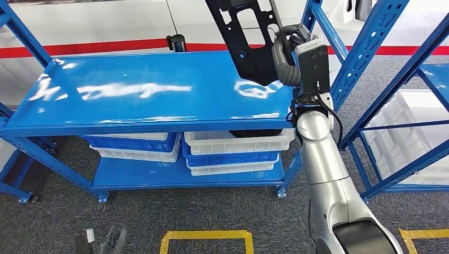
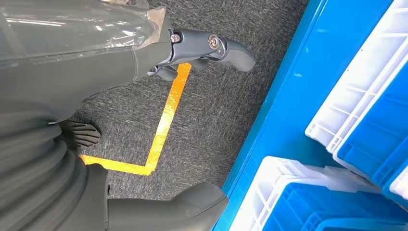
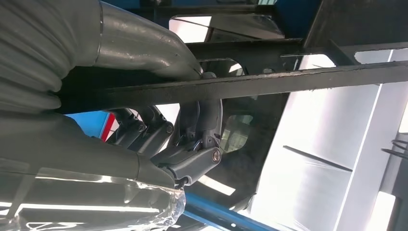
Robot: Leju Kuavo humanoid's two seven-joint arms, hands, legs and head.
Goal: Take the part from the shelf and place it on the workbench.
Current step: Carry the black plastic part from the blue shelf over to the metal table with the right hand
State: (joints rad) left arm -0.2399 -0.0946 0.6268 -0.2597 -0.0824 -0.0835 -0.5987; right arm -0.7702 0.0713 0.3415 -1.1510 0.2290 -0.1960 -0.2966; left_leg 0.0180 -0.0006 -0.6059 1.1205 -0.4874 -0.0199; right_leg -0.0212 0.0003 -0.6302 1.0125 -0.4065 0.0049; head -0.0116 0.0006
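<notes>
A large black plastic part [image 1: 249, 39] with cut-out openings hangs upright above the right end of the blue shelf's upper board. My right hand [image 1: 290, 45] grips its right edge, the silver arm rising from the lower right. In the right wrist view the fingers [image 3: 192, 144] curl around a black bar of the part [image 3: 288, 79]. My left hand [image 2: 207, 48] hangs beside my body over the grey carpet, fingers apart and holding nothing.
White and blue bins [image 1: 233, 151] sit stacked on the lower shelf under the upper board. Blue shelf uprights [image 1: 370, 47] stand close to the right, with a white bin [image 1: 407, 127] behind them. Yellow floor tape [image 1: 206, 235] marks the carpet in front.
</notes>
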